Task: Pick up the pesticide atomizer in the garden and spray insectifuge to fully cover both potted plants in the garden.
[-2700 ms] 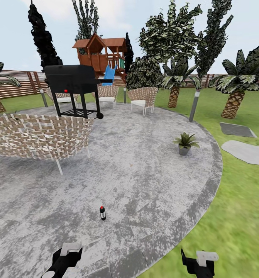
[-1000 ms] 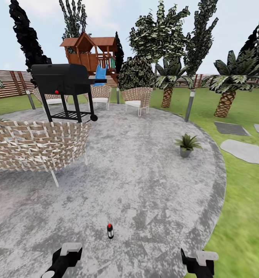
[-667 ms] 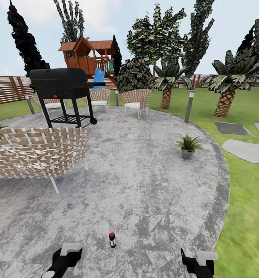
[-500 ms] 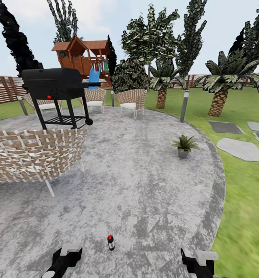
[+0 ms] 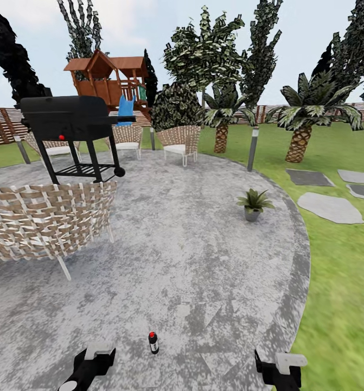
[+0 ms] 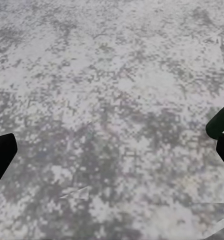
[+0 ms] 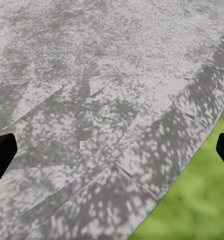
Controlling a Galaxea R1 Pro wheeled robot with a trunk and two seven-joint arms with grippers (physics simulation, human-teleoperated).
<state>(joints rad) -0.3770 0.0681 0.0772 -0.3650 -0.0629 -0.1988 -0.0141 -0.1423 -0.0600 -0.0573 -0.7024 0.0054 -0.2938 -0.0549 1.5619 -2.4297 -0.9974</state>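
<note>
Since 2.7 s ago the whole head view has shifted, so the camera moved, not the scene; the pesticide atomizer (image 5: 153, 342) now sits lower in that view and closer to the arms. Both arms hold the same low pose at the bottom edge as before.

Atomizer: upright on the grey paved patio (image 5: 203, 260), between the two grippers but nearer the left one, touching neither. In the left wrist view a dark green edge (image 6: 219, 121) shows beside one fingertip; probably the bottle, cannot confirm.

Left gripper (image 5: 89, 364): low over the paving, wrist angled forward. Fingers spread wide in the left wrist view (image 6: 112, 155), nothing between them.

Right gripper (image 5: 279, 369): low near the patio rim. Fingers spread wide in the right wrist view (image 7: 112, 150), empty, over paving where it meets the lawn (image 7: 202, 200).

One potted plant (image 5: 253, 203) stands on the patio well beyond the bottle, toward the right. Wicker chair (image 5: 46, 222) at left, black grill (image 5: 68, 119) behind it.
</note>
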